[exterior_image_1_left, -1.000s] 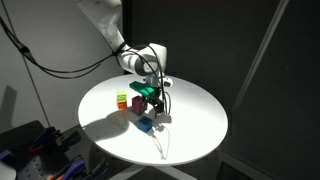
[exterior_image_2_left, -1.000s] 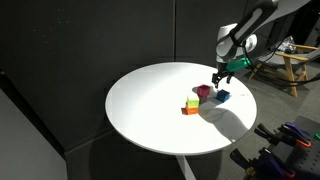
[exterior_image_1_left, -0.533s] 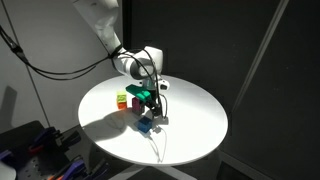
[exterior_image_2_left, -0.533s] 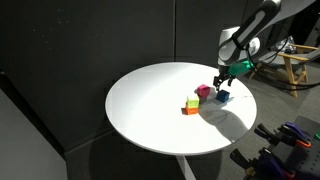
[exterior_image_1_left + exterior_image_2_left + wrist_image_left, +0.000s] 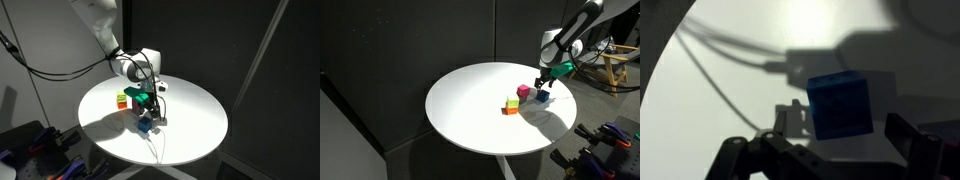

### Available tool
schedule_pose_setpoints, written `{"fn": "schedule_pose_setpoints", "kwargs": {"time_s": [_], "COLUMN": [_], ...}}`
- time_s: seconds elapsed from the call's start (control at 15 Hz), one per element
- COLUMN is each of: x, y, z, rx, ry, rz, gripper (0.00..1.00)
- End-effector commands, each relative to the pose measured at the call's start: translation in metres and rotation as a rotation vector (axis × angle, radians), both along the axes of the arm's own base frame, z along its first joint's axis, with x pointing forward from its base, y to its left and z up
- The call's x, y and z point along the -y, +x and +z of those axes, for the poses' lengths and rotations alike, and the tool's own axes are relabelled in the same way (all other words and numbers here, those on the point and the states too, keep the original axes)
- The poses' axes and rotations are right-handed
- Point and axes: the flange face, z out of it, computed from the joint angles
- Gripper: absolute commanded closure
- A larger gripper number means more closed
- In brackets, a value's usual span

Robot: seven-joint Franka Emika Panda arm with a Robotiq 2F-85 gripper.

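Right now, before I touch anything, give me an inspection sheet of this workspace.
Surface: round white table, brightly lit, hard shadows.
Job's things: blue cube, lying between the open jaws in the wrist view, not gripped.
Clutter: magenta cube and green and orange blocks close beside it.
Jaws: open, low over the blue cube.
Cables: black cable hanging behind the arm; its thin shadow falling across the table.
Surroundings: black curtain, wooden chair.
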Motion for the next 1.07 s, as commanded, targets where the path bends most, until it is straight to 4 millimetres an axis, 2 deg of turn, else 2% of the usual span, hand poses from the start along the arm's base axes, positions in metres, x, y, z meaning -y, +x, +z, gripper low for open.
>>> {"fn": "schedule_pose_setpoints", "kwargs": {"time_s": [0.0, 0.93, 1.0], "x": [0.004, 0.015, 0.015], "y": [-0.007, -0.011, -0.011], "z": [0.004, -0.028, -0.03], "rx": [0.018, -0.027, -0.03], "ry": [0.008, 0.014, 0.015], "rz": [0.024, 0.002, 0.001], "gripper": [0.0, 0.0, 0.14]}}
